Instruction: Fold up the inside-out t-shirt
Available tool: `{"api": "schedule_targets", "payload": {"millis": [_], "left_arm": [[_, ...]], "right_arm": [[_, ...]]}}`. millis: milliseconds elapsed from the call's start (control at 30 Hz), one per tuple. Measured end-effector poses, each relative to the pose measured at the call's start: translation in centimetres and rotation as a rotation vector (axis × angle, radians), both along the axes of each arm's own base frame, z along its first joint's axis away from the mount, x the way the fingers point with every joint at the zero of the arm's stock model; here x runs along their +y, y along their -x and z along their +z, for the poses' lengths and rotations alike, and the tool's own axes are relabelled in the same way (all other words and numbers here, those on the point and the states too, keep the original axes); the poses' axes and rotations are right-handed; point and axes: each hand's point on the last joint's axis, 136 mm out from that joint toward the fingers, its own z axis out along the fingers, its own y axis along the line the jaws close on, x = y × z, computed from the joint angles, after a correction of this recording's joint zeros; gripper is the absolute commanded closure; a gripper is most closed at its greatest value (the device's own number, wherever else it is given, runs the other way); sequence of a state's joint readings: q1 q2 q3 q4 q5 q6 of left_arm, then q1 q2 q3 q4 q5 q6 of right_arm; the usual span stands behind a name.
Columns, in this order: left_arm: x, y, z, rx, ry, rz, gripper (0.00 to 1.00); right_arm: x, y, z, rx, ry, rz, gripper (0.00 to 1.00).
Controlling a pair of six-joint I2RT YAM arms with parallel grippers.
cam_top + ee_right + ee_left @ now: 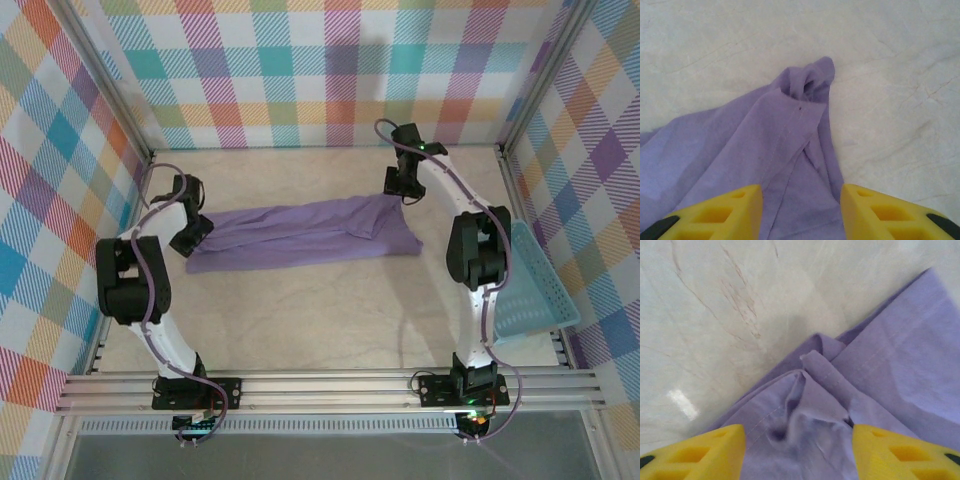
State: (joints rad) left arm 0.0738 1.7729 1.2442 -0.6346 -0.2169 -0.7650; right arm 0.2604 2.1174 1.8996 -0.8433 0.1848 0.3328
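Lavender t-shirt (300, 235) flat on table (300, 330)

The t-shirt (300, 235) lies on the table (300, 330) as a long band between the two grippers. The left gripper (190, 238) stands over its left end, and the right gripper (403, 187) over its far right corner. A bunched corner lies between the left gripper's fingers (700, 452), with bare table ahead of them. A bunched tip lies just ahead of the right gripper, with cloth to its left and bare table to its right. The basket (535, 290) stands to the right of the right gripper, nearer the arm bases and well apart from the t-shirt.
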Motion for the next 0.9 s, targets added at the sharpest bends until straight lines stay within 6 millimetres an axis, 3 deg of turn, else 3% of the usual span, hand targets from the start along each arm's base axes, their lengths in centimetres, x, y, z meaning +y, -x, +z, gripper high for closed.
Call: {"api": "schedule_targets", "payload": {"millis": [133,267,400,533,600,733,833,900], "left_arm": [[0.2,0.4,4.3,-0.106,-0.026,-0.006,0.39],[-0.9,0.7,5.8,-0.148,-0.023,-0.056,0.39],[-4.2,-0.3,5.2,-0.153,0.012,-0.167,0.39],[-7.6,-1.3,1.8,-0.093,0.067,-0.267,0.39],[-7.6,-1.4,-0.5,-0.046,0.084,-0.268,0.39],[-5.1,-1.3,-4.5,0.034,0.103,-0.212,0.39],[-3.5,-2.1,-4.1,0.013,0.108,-0.176,0.39],[-3.0,-2.5,-3.9,0.0,0.106,-0.169,0.37]], "right_arm": [[1.0,2.0,0.6,0.008,-0.042,0.036,0.54],[4.2,2.5,1.3,-0.013,-0.106,0.103,0.53],[7.8,2.9,1.2,-0.016,-0.178,0.166,0.53],[10.0,3.1,-0.6,0.022,-0.233,0.187,0.52],[9.9,3.0,-2.0,0.048,-0.239,0.172,0.52],[8.1,3.6,-6.1,0.133,-0.245,0.103,0.52],[5.4,4.2,-8.8,0.193,-0.23,0.025,0.52],[3.9,4.2,-9.3,0.207,-0.233,-0.017,0.51]]}}
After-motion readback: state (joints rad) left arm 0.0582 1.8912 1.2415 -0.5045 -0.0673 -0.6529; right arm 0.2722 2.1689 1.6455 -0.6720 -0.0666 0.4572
